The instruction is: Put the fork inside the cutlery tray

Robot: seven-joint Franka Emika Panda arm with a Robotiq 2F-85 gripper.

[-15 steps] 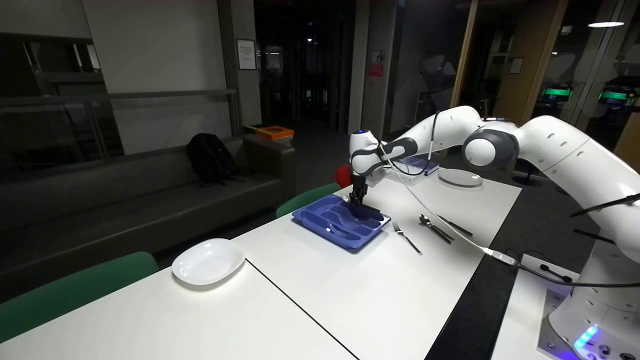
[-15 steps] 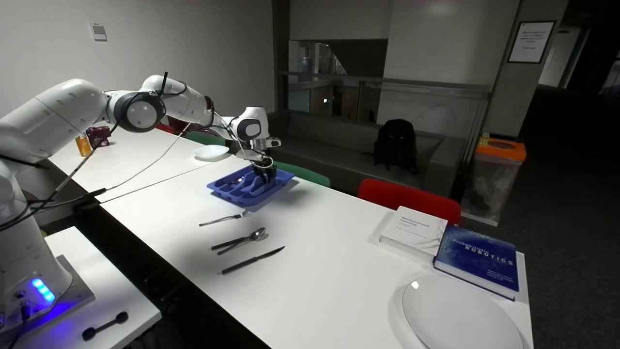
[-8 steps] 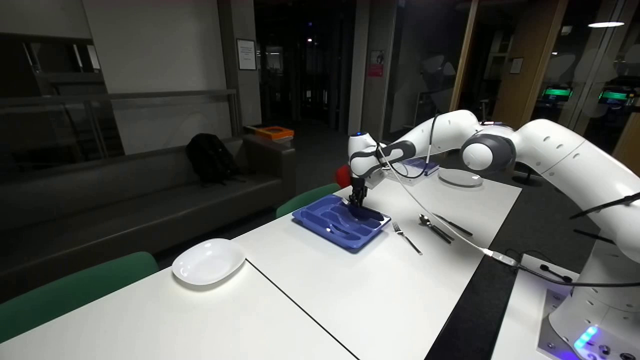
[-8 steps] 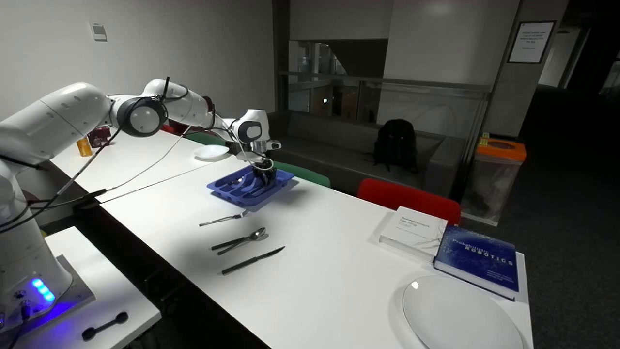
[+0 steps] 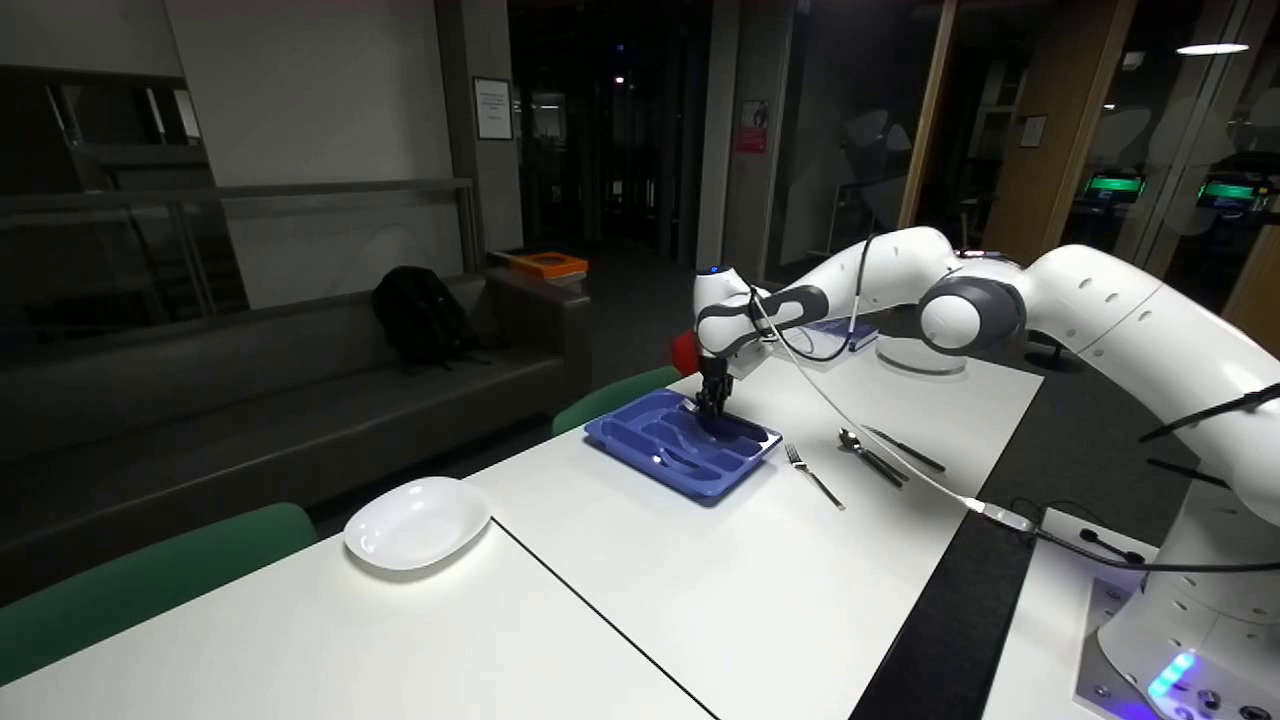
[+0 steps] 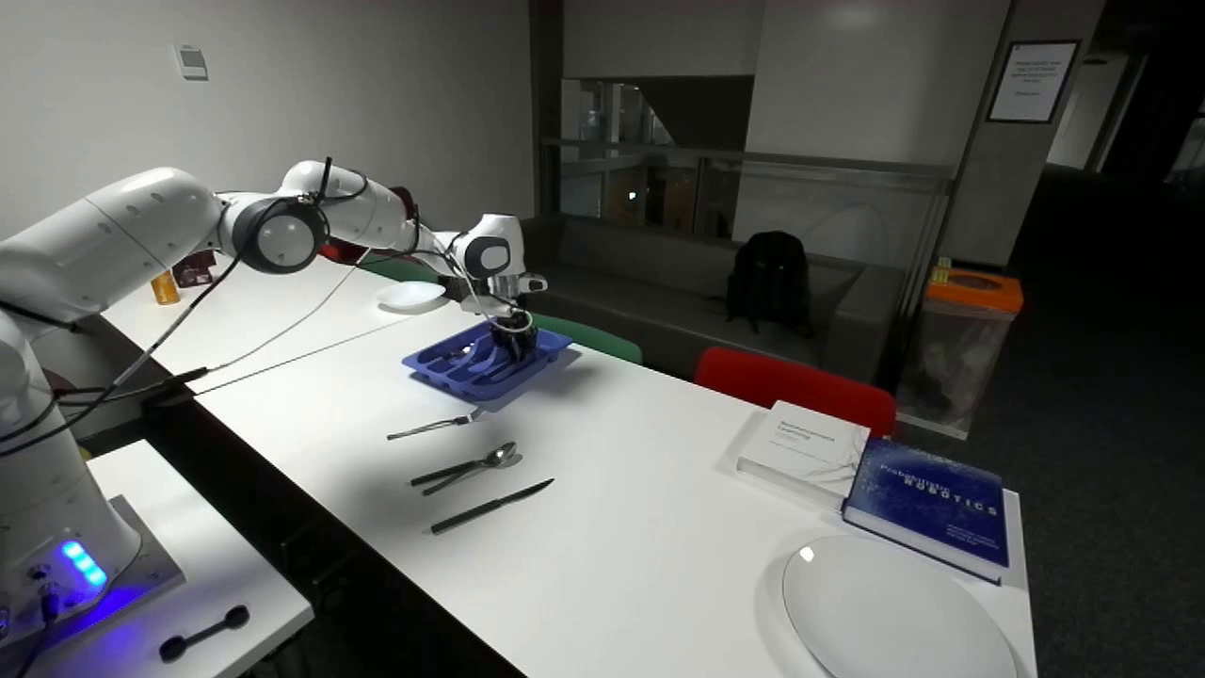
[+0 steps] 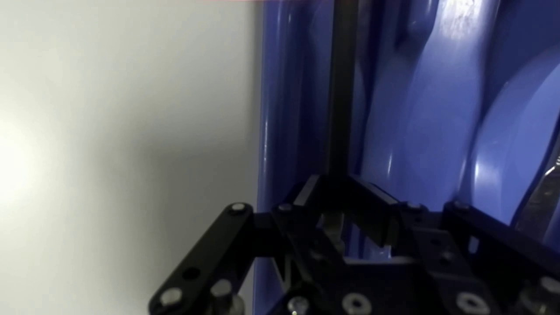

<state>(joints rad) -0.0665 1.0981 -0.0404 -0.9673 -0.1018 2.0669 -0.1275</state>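
The blue cutlery tray [image 5: 640, 464] lies on the table; it also shows in an exterior view [image 6: 468, 386] and in the wrist view [image 7: 269, 131]. My gripper [image 7: 334, 181] points down into its edge compartment and is pinched round a slim dark handle, which I take as the fork [image 7: 343, 87]. The handle runs lengthwise along the compartment. A pale head of the fork [image 5: 689, 404] shows beside the gripper [image 5: 712, 412] in an exterior view; its tines cannot be made out. The fingertips hide the grasped part. I cannot tell whether the fork touches the tray's bottom.
Another fork [image 5: 815, 478], a spoon [image 6: 494, 457] and a knife [image 6: 494, 506] lie on the table beside the tray. Other metallic cutlery [image 7: 542, 201] lies in another compartment. A white bowl [image 5: 418, 523], a plate [image 6: 894, 612] and books [image 6: 927, 504] stand farther off.
My gripper has lowered slightly into the tray's edge compartment, and the held fork has gone down with it. The tray and the cutlery on the table have not moved.
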